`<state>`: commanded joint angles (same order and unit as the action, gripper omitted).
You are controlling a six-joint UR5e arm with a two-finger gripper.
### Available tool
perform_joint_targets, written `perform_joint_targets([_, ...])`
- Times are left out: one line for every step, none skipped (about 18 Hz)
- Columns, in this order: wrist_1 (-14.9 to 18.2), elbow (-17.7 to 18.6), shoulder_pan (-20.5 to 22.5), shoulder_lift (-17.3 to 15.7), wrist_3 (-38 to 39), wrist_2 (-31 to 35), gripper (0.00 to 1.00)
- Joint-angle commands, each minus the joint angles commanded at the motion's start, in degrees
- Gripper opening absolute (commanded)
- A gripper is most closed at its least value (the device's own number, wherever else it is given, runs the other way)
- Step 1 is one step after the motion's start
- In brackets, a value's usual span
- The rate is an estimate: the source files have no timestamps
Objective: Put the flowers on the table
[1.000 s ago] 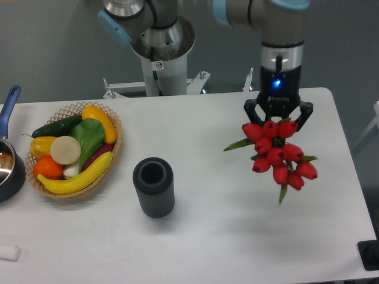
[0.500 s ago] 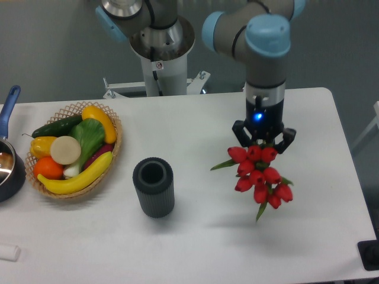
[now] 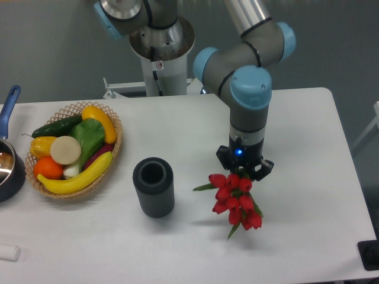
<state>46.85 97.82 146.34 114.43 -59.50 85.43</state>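
The flowers (image 3: 235, 200), a bunch of red tulip buds with green leaves, hang right of centre, low over the white table (image 3: 308, 148). My gripper (image 3: 243, 172) points straight down above them and is shut on the bunch near its top. The buds trail toward the front right and hide the stems. I cannot tell whether the lowest buds touch the tabletop.
A dark ribbed cylinder (image 3: 153, 187) stands upright to the left of the flowers. A wicker basket (image 3: 114, 145) of fruit and vegetables sits at the far left, with a blue-handled pan (image 3: 8, 160) at the left edge. The arm's base (image 3: 159, 53) rises behind the table.
The gripper has come down and moved left and toward the front, carrying the flowers from high at the right to low near the cylinder.
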Motion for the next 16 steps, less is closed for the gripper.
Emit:
perform_joint_targets([0.0, -0.35, -0.09, 0.96, 0.0, 0.09, 0.37])
perform_joint_targets([0.0, -1.05, -0.09, 1.84, -0.09, 0.09, 0.37])
perform_joint_targets([-0.09, -1.67, -0.09, 2.9, -0.26, 0.09, 0.37])
perform_joint_targets([0.0, -2.54, -0.09, 3.86, -0.18, 0.17, 0.37])
perform_joint_targets([-0.09, -3.16, -0.09, 4.92, -0.26, 0.26, 0.37])
perform_joint_targets([-0.09, -3.86, 0.0, 6.06, -0.26, 0.44, 0.37])
perform_joint_targets([-0.17, -4.48, 0.0, 6.77, -0.26, 0.53, 0.37])
perform_joint_targets([-0.09, -4.57, 0.0, 6.86, -0.26, 0.53, 0.38])
perform_joint_targets([-0.09, -4.49, 0.0, 6.86, -0.26, 0.53, 0.41])
perform_joint_targets([-0.17, -4.49, 0.0, 6.86, -0.35, 0.53, 0.5])
perform_joint_targets([-0.18, -4.66, 0.0, 6.86, -0.35, 0.44, 0.57])
perform_joint_targets([-0.18, -4.66, 0.0, 6.78, -0.44, 0.44, 0.72])
perform_joint_targets([-0.26, -4.66, 0.0, 6.77, -0.53, 0.44, 0.92])
perform_joint_targets([-0.44, -4.75, 0.0, 6.69, -0.44, 0.44, 0.97])
perform_joint_targets([-0.61, -4.75, 0.09, 6.43, -0.44, 0.44, 1.0])
perform_joint_targets([-0.62, -4.84, 0.26, 6.08, -0.35, 0.44, 1.0])
